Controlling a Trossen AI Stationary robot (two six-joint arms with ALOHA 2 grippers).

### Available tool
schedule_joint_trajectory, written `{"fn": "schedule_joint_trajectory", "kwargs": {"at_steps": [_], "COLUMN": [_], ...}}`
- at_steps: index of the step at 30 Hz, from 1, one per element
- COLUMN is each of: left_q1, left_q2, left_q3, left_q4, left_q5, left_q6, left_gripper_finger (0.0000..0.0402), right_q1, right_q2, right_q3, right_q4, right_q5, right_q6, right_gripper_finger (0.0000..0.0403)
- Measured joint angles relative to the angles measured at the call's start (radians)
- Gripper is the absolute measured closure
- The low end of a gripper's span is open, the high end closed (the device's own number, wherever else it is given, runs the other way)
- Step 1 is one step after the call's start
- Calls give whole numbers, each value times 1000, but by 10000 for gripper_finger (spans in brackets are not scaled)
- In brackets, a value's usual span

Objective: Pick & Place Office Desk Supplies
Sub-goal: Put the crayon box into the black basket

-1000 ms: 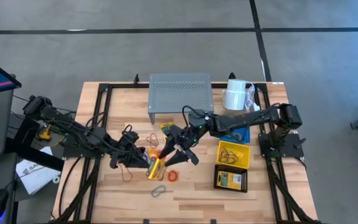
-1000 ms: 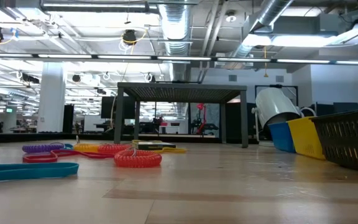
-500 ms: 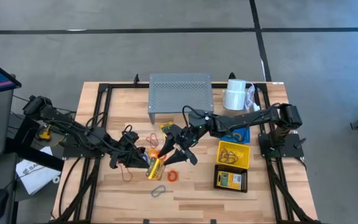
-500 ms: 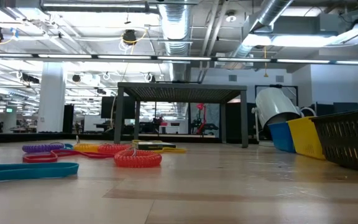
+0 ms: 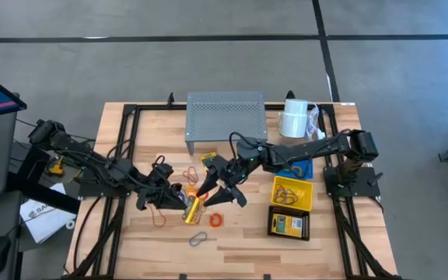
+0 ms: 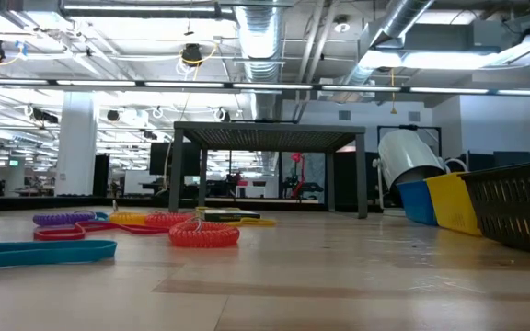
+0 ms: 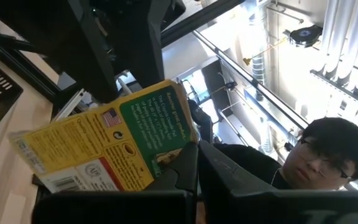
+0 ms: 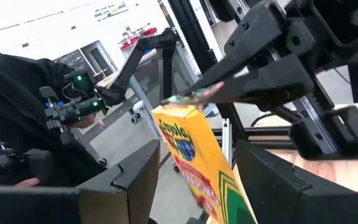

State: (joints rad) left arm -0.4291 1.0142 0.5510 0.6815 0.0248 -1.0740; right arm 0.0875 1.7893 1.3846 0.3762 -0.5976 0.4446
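A yellow-green crayon box [image 5: 194, 210] hangs above the table's middle, with my left gripper [image 5: 185, 204] shut on it. In the left wrist view its back face [image 7: 110, 146] shows at the lower left. My right gripper [image 5: 218, 198] reaches in from the table's right and is open. In the right wrist view its two fingers stand on either side of the box [image 8: 194, 149]; I cannot tell if they touch it. A second crayon box [image 5: 208, 161] lies on the table beyond. Coloured loops [image 6: 203, 233] lie flat on the wood. My left gripper pinches the crayon box by one end, at a corner [image 7: 169, 162], between its two shut fingers. The fingers come from the table's left, nearly level. The box is lifted clear of the table and sticks out tilted past the fingertips toward my right gripper.
A yellow basket [image 5: 292, 192] with loops, a black basket [image 5: 288, 224] with a crayon box and a blue basket [image 5: 295, 169] stand at the right. The grey perforated shelf [image 5: 225, 117] and white roll [image 5: 292, 120] are at the back. A person [image 7: 309, 155] shows beyond the table.
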Motion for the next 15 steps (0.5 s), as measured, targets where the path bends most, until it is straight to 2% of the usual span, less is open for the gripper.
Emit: {"fn": "schedule_joint_trajectory", "kwargs": {"at_steps": [15], "left_q1": [73], "left_q2": [0], "left_q3": [0], "left_q4": [40], "left_q5": [34], "left_q6": [0], "left_gripper_finger": [401], "right_q1": [11], "right_q2": [0], "right_q3": [0], "right_q4": [25], "right_q5": [27], "right_q6": [16], "right_gripper_finger": [196]}}
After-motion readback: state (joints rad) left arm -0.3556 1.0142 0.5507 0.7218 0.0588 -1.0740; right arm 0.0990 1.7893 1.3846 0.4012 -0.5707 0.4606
